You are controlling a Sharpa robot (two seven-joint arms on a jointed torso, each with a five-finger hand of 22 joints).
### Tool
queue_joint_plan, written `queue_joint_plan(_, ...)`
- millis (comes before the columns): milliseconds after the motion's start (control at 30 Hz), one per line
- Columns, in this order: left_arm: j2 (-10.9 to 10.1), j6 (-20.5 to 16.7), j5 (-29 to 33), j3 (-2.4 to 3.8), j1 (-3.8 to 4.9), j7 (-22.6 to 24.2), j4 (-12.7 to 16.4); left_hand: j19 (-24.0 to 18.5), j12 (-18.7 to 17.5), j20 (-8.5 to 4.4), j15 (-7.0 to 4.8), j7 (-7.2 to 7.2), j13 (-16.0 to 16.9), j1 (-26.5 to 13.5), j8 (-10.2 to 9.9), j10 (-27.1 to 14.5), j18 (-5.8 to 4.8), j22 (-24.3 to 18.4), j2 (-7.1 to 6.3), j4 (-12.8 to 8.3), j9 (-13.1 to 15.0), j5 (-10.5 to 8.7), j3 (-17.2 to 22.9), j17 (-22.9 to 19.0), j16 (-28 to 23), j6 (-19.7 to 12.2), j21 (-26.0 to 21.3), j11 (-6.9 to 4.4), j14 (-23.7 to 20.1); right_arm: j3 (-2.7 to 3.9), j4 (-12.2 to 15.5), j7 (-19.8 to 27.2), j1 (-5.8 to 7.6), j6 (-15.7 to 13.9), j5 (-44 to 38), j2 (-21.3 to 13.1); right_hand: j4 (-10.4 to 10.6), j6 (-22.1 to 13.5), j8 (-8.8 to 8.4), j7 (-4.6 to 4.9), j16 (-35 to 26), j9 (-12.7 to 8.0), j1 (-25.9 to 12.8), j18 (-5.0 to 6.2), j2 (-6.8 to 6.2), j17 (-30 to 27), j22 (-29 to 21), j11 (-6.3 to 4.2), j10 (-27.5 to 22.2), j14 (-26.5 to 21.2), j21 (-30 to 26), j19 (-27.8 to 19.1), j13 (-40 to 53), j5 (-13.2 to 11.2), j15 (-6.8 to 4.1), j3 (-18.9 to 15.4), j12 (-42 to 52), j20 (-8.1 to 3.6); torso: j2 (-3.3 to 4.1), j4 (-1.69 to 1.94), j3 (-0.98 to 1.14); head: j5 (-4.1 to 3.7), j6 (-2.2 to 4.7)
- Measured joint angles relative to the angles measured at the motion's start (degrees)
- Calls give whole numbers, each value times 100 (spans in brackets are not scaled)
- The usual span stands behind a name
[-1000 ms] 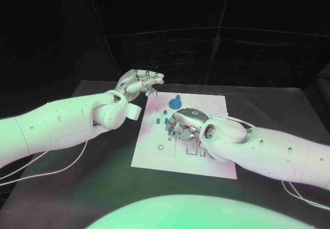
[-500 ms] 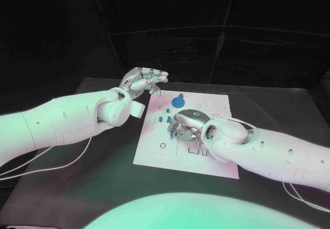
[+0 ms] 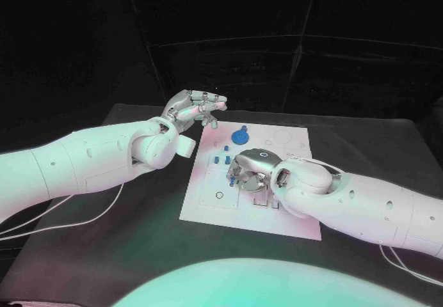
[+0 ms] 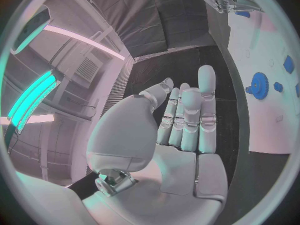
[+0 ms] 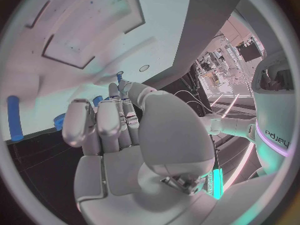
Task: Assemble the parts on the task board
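R hand (image 3: 251,171) mid-frame over board (image 3: 208,208), fingers curled down among blue pegs (image 3: 219,159); grip unclear. L hand (image 3: 190,109) upper left, empty, fingers half-curled.

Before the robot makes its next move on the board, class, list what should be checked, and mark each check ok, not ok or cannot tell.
1. Task board lies flat on the table: ok.
2. Left hand off the board, beside its far left corner, holding nothing: ok.
3. Right hand lowered over the board's middle: ok.
4. Right hand holds a part: cannot tell, its fingers hide what lies below.
5. Blue gear sits on the board, apart from both hands: ok.
6. Small blue pegs upright beside the right hand: cannot tell.
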Motion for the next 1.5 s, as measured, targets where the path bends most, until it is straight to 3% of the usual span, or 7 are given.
queue_joint_plan(1200, -18, 2, 1, 0, 0, -28, -8, 0, 0, 0, 0, 0, -1, 0, 0, 0, -1, 1, 0, 0, 1, 0, 0, 1, 0, 0, 0, 0, 0, -11, 80, -23, -15, 138, -80, -29, 42, -1, -6, -1, 0, 6, -56, 0, -55, -56, -28, 23, -23, 0, 22, -1, 5, -22, 0, -44, -57, -2, 5, -1, 1, 24, 0)
queue_joint_plan(1267, -18, 3, 1, 0, 0, -30, -9, 0, 21, 0, 0, 0, -1, 0, 0, 0, -1, -2, 0, 0, 1, 0, 0, -13, 0, 0, -22, 0, 0, -11, 73, -38, -15, 143, -85, -26, 87, -161, -59, 90, -107, -11, -172, 0, -91, -211, -209, 93, -245, 15, -104, -137, -5, -22, 20, -88, -176, 38, 5, -1, 1, 22, 0)
queue_joint_plan(1333, -16, 4, 1, 0, 0, -32, -9, 0, 24, 0, 0, 0, -2, 0, 0, 0, -1, -8, 0, 0, 1, 0, 0, -21, 0, 0, -23, 0, 0, -11, 59, -53, -15, 156, -91, -18, 112, -474, -62, 166, -283, -32, -256, 1, -175, -444, -474, 186, -558, -24, -298, -339, -7, -22, 107, -163, -313, 95, 3, -1, -1, 21, 0)
queue_joint_plan(1433, -15, 5, 1, 0, 0, -37, -9, 0, 24, 0, 0, 0, -1, 0, 0, 0, -1, -8, 0, 0, 1, 0, 0, -21, 0, 0, -23, 0, 0, -11, 39, -74, -15, 179, -97, -6, 113, -800, -62, 146, -417, -33, -307, 1, -225, -635, -715, 222, -846, -52, -490, -492, -7, -22, 135, -307, -373, 148, 2, -1, -2, 21, 0)
queue_joint_plan(1500, -15, 6, 1, 0, 0, -40, -9, 0, 24, 0, 0, 0, -2, 0, 0, 0, -1, -8, 0, 0, 1, 0, 0, -21, 0, 0, -23, 0, 0, -11, 28, -84, -15, 193, -99, 5, 116, -837, -61, 147, -429, -29, -320, 1, -238, -674, -773, 230, -916, -52, -535, -511, -7, -22, 135, -373, -373, 166, 2, -1, -2, 20, 0)
